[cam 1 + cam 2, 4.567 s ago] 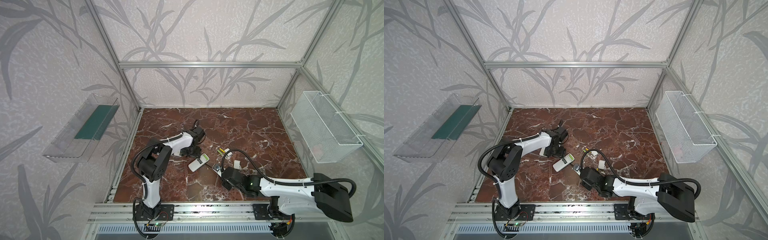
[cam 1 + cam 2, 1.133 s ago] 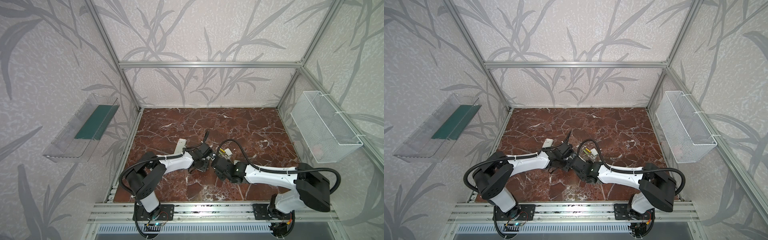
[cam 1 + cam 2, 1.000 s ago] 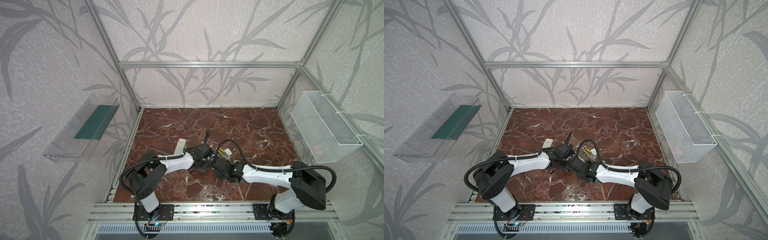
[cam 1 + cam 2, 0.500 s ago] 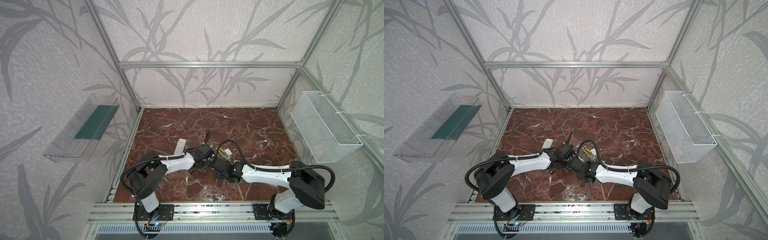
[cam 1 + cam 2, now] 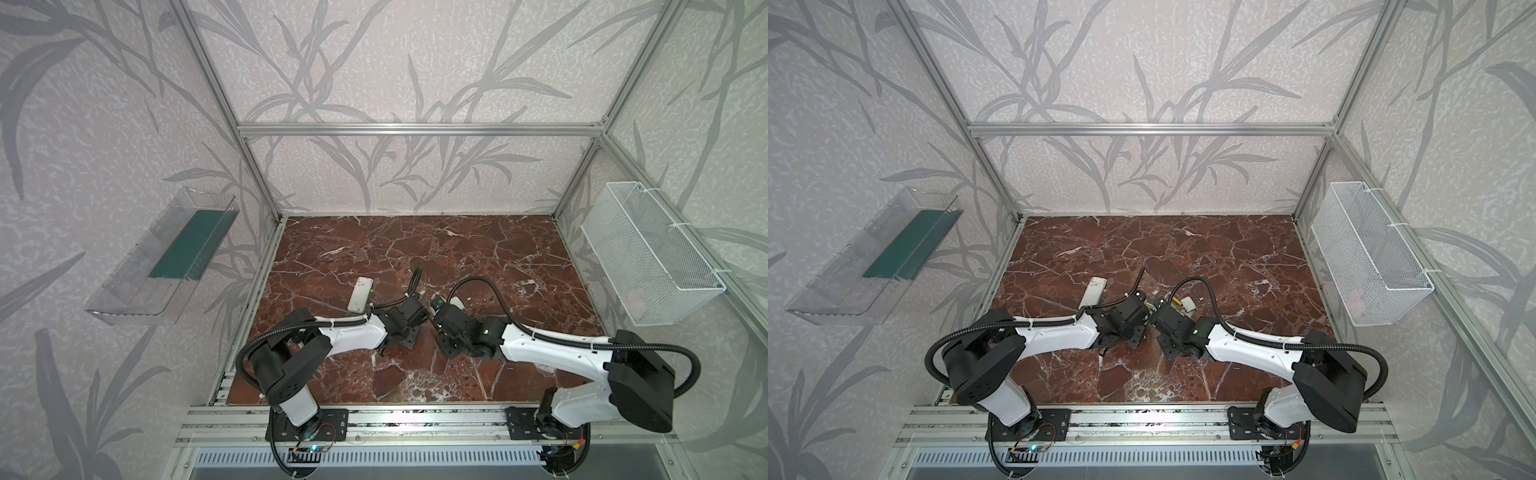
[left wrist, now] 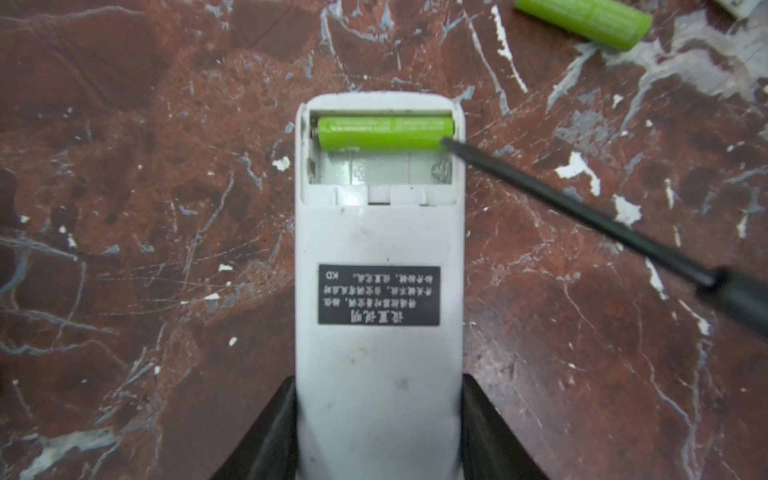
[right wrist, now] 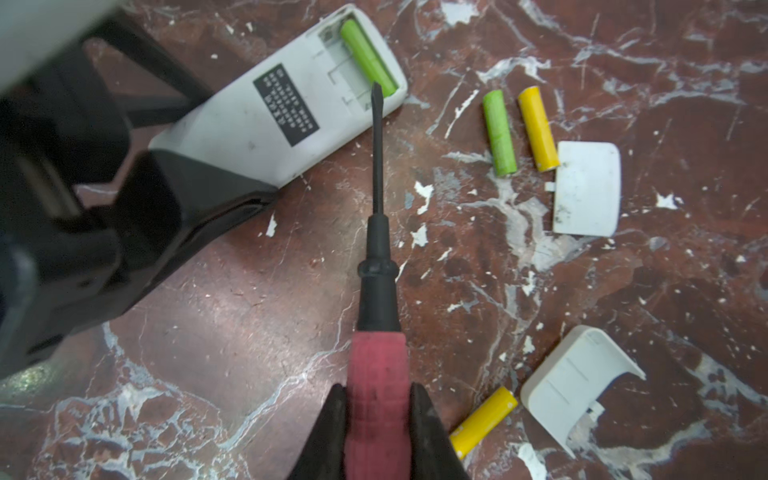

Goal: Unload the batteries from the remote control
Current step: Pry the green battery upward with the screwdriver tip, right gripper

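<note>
A white remote control (image 6: 378,353) lies back-up on the marble floor, with my left gripper (image 6: 379,419) shut on its end. Its open battery bay holds one lime green battery (image 6: 384,132). My right gripper (image 7: 377,419) is shut on the pink-red handle of a screwdriver (image 7: 376,249), and the blade tip touches the end of that battery (image 7: 368,58). Loose batteries lie close by: a green one (image 7: 500,133) and a yellow one (image 7: 538,129) side by side, and another yellow one (image 7: 484,419) nearer my right gripper.
Two white covers (image 7: 586,191) (image 7: 573,382) lie among the loose batteries. A second white remote (image 5: 360,294) lies behind the left arm. A wire basket (image 5: 648,257) hangs on the right wall and a clear shelf (image 5: 166,257) on the left wall.
Since the earliest frames, the left gripper has come from the back left and closed on the middle remote, and the right arm has brought the screwdriver to it. The right arm has visibly moved in the last second.
</note>
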`<state>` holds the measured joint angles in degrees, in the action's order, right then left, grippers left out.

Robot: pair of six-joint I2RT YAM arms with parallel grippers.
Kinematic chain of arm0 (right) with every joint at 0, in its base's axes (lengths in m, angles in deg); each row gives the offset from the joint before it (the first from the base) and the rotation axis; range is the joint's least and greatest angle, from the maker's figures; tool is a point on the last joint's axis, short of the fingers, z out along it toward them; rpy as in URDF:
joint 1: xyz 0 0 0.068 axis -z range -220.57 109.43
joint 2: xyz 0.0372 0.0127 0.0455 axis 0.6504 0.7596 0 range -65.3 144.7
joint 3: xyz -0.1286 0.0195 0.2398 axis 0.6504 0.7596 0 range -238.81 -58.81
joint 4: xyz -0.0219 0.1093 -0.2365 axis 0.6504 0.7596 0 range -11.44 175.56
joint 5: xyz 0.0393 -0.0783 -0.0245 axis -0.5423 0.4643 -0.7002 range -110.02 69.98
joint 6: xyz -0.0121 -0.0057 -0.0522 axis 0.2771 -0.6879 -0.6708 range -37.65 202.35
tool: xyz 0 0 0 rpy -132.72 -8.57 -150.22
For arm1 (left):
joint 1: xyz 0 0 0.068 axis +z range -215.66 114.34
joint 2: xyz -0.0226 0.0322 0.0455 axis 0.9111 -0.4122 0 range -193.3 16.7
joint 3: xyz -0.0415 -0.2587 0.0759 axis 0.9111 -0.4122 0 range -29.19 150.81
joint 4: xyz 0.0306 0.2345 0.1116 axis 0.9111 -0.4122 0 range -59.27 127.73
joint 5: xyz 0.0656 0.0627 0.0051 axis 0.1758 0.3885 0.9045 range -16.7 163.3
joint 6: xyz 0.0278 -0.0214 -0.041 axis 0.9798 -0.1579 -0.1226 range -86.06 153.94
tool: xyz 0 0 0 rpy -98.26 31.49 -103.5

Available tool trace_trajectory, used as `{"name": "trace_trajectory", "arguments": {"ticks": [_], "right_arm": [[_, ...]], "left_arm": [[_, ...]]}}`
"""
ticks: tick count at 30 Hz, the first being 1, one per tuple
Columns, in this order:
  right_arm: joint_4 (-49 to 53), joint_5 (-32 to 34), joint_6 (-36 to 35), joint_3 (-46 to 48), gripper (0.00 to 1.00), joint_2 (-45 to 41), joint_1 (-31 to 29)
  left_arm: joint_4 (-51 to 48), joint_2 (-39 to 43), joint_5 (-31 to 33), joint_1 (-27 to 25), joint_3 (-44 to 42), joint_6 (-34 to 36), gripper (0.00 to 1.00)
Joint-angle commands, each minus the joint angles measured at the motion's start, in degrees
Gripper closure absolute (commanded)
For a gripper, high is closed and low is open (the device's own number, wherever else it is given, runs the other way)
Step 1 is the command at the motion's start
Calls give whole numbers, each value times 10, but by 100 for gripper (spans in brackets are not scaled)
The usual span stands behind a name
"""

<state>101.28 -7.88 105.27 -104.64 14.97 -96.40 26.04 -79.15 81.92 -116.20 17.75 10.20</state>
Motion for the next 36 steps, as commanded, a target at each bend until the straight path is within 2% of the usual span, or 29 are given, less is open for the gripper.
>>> {"name": "trace_trajectory", "arguments": {"ticks": [1, 16, 29, 36], "right_arm": [[-4, -9, 10, 10, 100, -19, 11], [34, -78, -4, -45, 100, 27, 25], [97, -88, -24, -130, 100, 116, 37], [63, -93, -17, -135, 100, 144, 37]], "left_arm": [[-1, -52, -17, -3, -39, 12, 65], [21, -41, 15, -10, -55, 33, 66], [-2, -40, 52, -34, -50, 46, 69], [-2, -48, 52, -55, -45, 59, 69]]}}
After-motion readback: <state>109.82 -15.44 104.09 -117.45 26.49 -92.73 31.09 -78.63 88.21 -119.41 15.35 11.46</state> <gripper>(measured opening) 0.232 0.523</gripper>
